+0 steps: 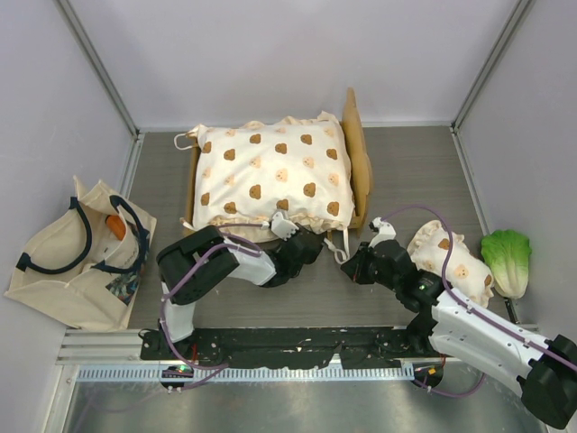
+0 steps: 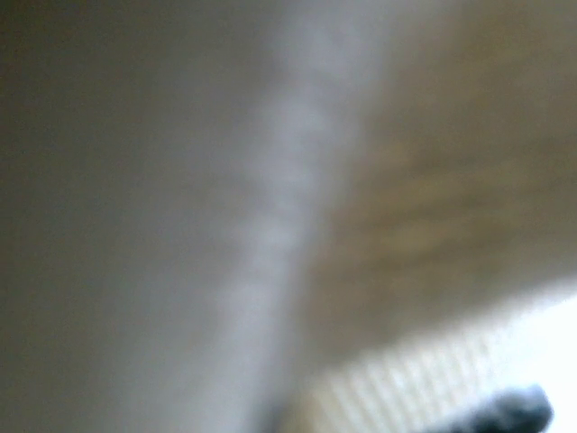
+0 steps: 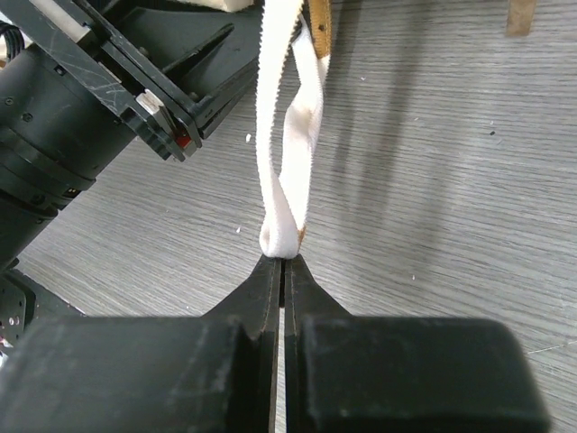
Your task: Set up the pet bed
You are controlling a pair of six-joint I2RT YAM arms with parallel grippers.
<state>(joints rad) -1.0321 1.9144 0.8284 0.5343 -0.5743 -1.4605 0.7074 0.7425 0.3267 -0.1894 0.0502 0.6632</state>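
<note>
Two low arms at the pet bed (image 1: pixel 359 162): left tool (image 1: pixel 287 225) clenched by cushion (image 1: pixel 270 176), right tool (image 3: pixel 282 262) clamped on white strap (image 3: pixel 288 144).

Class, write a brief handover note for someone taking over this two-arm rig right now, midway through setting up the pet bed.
Pet bed: mid-table, bear-print cushion lying on its frame.
Left gripper: shut at the cushion's near edge; wrist view blurred, so what it grips is unclear.
Right gripper: shut on a white tie running from the bed's near right corner.
Small pillow: on the table right of the bed, beside the lettuce toy.
Done: cushion on. Left: probably fasten the tie, then add the pillow.
</note>
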